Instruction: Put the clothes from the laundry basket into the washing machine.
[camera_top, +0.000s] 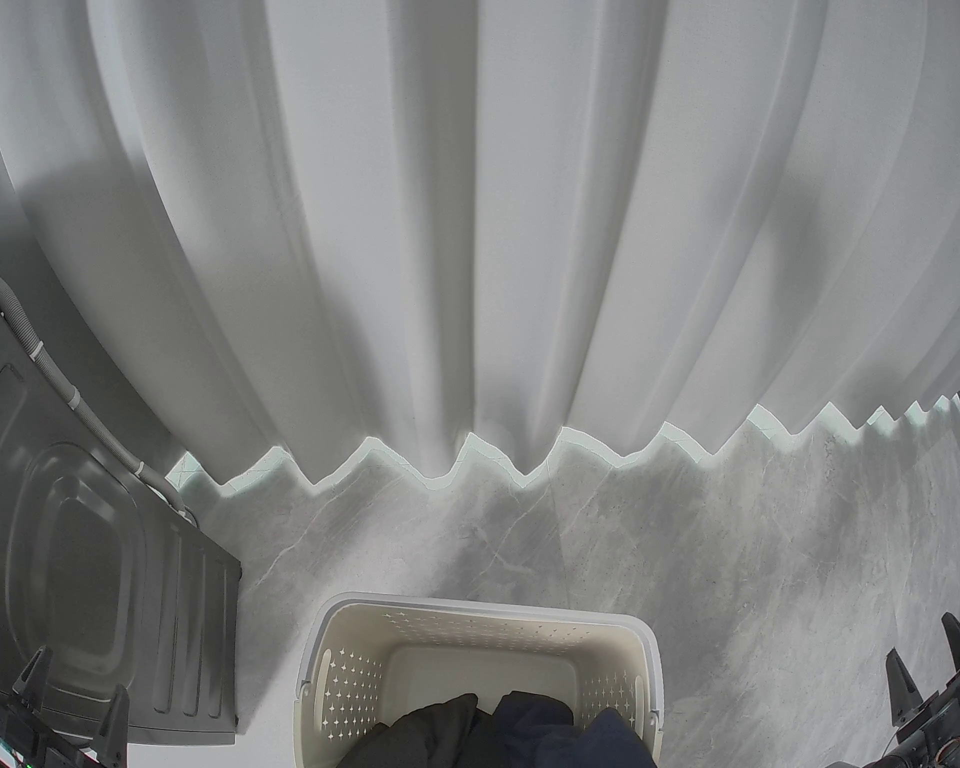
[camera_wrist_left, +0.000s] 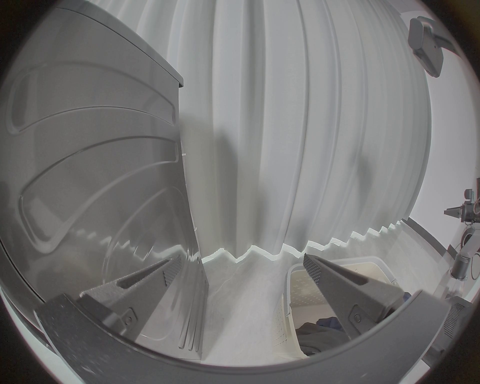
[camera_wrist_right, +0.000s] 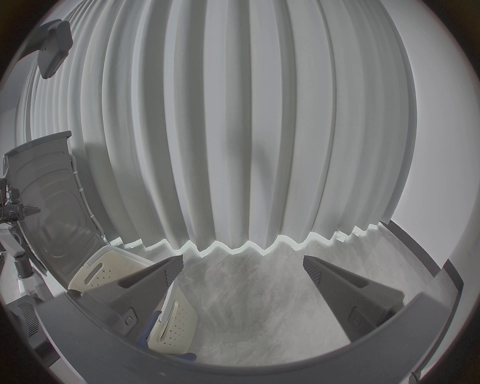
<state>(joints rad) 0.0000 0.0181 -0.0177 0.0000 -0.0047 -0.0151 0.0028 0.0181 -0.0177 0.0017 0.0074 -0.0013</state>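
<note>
A cream perforated laundry basket (camera_top: 480, 612) stands on the floor at the bottom centre of the head view, with dark clothes (camera_top: 500, 730) piled in its near end. The grey washing machine (camera_top: 100, 590) stands to its left, showing its ribbed side panel. My left gripper (camera_top: 72, 700) hangs open at the bottom left, beside the machine, nothing between its fingers. In the left wrist view the open left gripper (camera_wrist_left: 240, 265) frames the machine panel (camera_wrist_left: 90, 165) and the basket (camera_wrist_left: 295, 295). My right gripper (camera_top: 930, 665) stands open at the bottom right, empty, to the right of the basket (camera_wrist_right: 170, 320).
A white pleated curtain (camera_top: 480, 250) hangs across the back, its hem just above the grey marble floor (camera_top: 780, 560). A grey corrugated hose (camera_top: 80, 410) runs down the machine's back. Open floor lies between basket and curtain and to the basket's right.
</note>
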